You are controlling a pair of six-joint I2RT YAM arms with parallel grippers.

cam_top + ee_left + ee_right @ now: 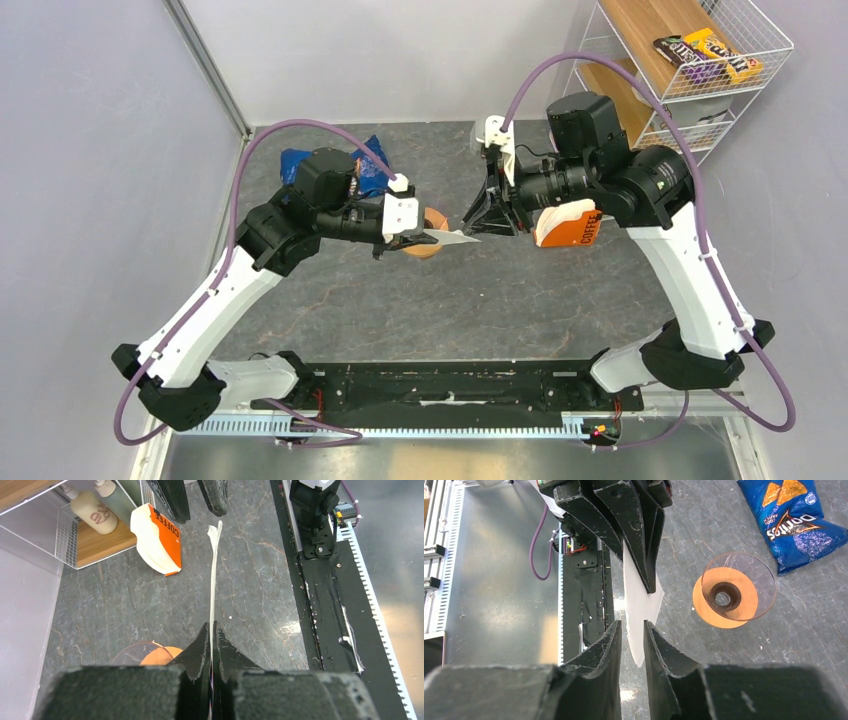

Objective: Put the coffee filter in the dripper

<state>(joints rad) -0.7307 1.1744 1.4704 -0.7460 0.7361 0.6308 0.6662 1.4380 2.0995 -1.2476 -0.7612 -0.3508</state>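
My left gripper [425,236] is shut on the coffee filter [456,238], a flat white paper held above the table. In the left wrist view the filter [213,580] shows edge-on, running away from the closed fingers. My right gripper [631,623] is open by a narrow gap, and the filter's tip [639,605] is just past its fingertips. The dripper [724,597] is an orange disc with a dark centre and a clear glass wall above it. It stands on the table, under my left gripper [650,582] in the top view [430,247].
An orange-and-white "COFFEE" pack [570,225] lies under the right arm and also shows in the left wrist view [160,540]. A blue Doritos bag [794,520] lies beyond the dripper. A wire shelf [690,60] stands at the back right. A black rail [440,385] runs along the near edge.
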